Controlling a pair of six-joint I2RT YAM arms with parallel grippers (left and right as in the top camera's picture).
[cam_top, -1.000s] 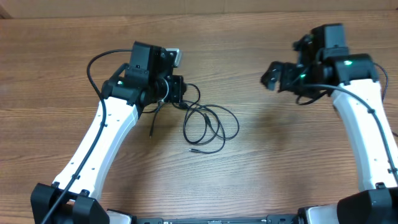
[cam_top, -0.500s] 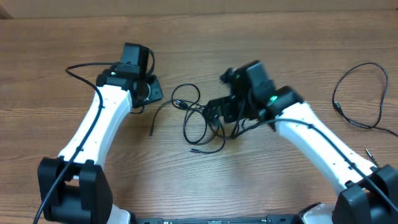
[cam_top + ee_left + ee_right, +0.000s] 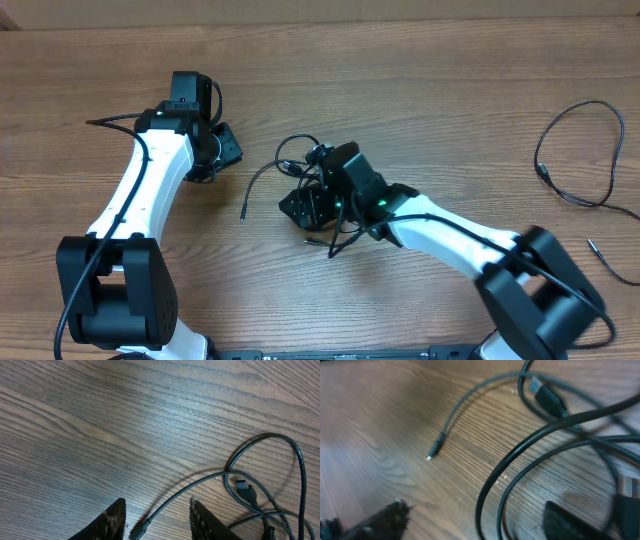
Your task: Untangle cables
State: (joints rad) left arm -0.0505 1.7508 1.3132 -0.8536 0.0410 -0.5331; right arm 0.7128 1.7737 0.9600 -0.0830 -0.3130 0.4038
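Two arms show on my screens, and both claws stand open with nothing held. The cables [image 3: 300,165] lie in a tangle near the middle of the wooden surface [image 3: 420,80], a knot of thin black loops. The right arm [image 3: 450,235] reaches in from 4 o'clock, and the right claw [image 3: 300,207] sits over the tangle's middle, hiding part of it from above. On the right wrist feed its fingers [image 3: 385,520] are set wide, one at each bottom corner. Two black strands curve through the gap between them, and I cannot tell whether either pad touches the cord. Toward 1 o'clock on that feed lies a flat plug [image 3: 547,394]. Toward 10 o'clock a single strand ends in a small plug [image 3: 434,451] resting on the wood.

The left claw [image 3: 222,152] is at 9 o'clock of the tangle, apart from it. On the left wrist feed its fingers [image 3: 112,520] are spread at the bottom edge. A thin strand's tip lies on the surface in the gap, touched by neither finger as far as I can see. That strand arcs away toward 2 o'clock, where it meets the loops.

A loose cable [image 3: 592,103] lies by itself at 3 o'clock of the tangle, well apart from it, in an open loop near the right edge of the surface.
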